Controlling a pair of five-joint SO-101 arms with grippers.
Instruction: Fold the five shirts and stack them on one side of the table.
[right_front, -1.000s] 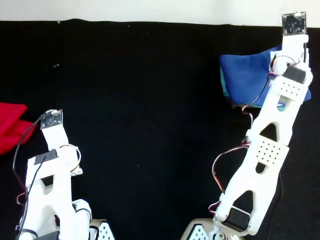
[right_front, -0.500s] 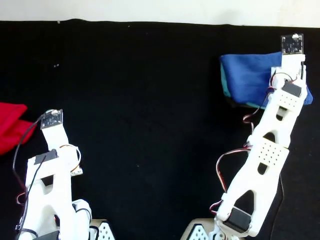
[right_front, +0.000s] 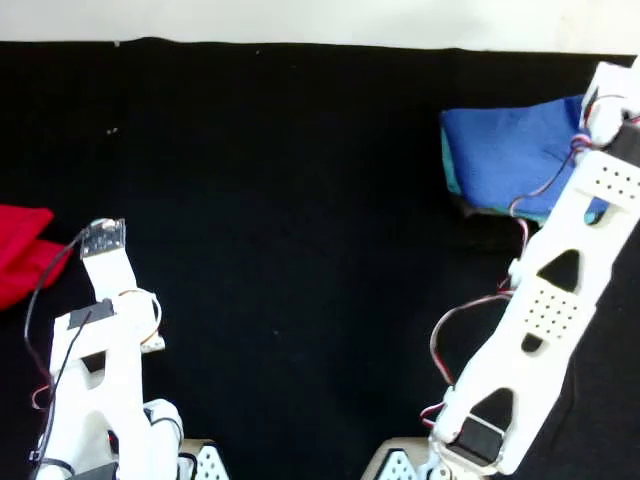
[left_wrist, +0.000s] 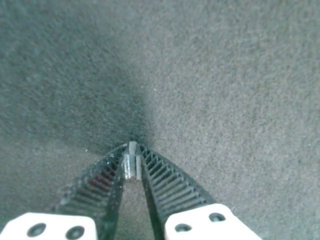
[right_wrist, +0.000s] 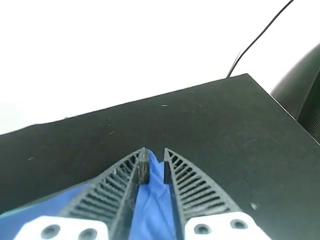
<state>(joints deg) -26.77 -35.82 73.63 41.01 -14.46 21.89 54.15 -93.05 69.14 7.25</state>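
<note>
covering the whole table, a black felt cloth (right_front: 300, 180) runs back to a white backdrop (right_front: 300, 20). the blue shirt (right_front: 500, 160) lies folded near the far corner on the right arm's side, with a teal edge (right_front: 447, 170) showing under it. the red shirt (right_front: 20, 250) sits bunched at the opposite edge. the right gripper (right_wrist: 156, 159) hovers over the blue shirt's far edge, fingers barely parted, pinching a bit of it. the left gripper (left_wrist: 131, 152) has its tips pressed together, empty, above bare felt.

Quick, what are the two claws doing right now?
Left gripper: shut, holding nothing.
Right gripper: open a crack, pinching the blue shirt.
</note>
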